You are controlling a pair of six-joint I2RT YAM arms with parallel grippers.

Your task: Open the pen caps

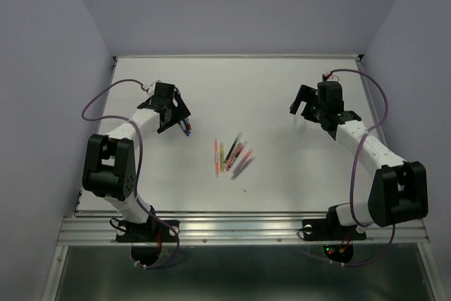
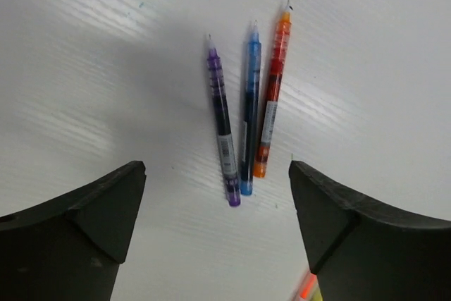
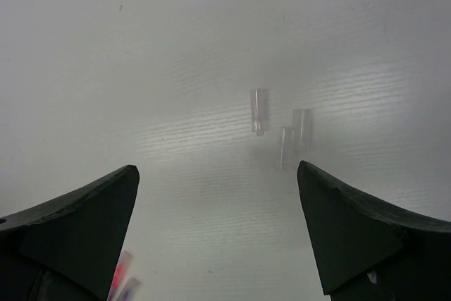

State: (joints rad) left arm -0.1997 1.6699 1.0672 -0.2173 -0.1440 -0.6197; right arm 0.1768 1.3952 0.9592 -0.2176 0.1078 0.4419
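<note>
Two pairs of jaws stand wide open, holding nothing. Below the left jaws, left of the pen pile point(image 1: 232, 156), lie three bare pens point(image 2: 248, 118); below the right jaws, right of the pile, three clear caps point(image 3: 258, 112). We judge caps light, slick, snap-fit: pinch crosswise, brace the body.

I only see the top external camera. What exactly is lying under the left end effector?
Observer: Three thin plastic pens side by side: purple pen, blue pen, orange pen, bare tips pointing away from the wrist camera.
Operator: And under the right one?
Observer: Three small clear plastic caps, lying loose on the white table.
Operator: Is either one holding anything?
Observer: No. The left end effector and right end effector both stand open and empty.
</note>
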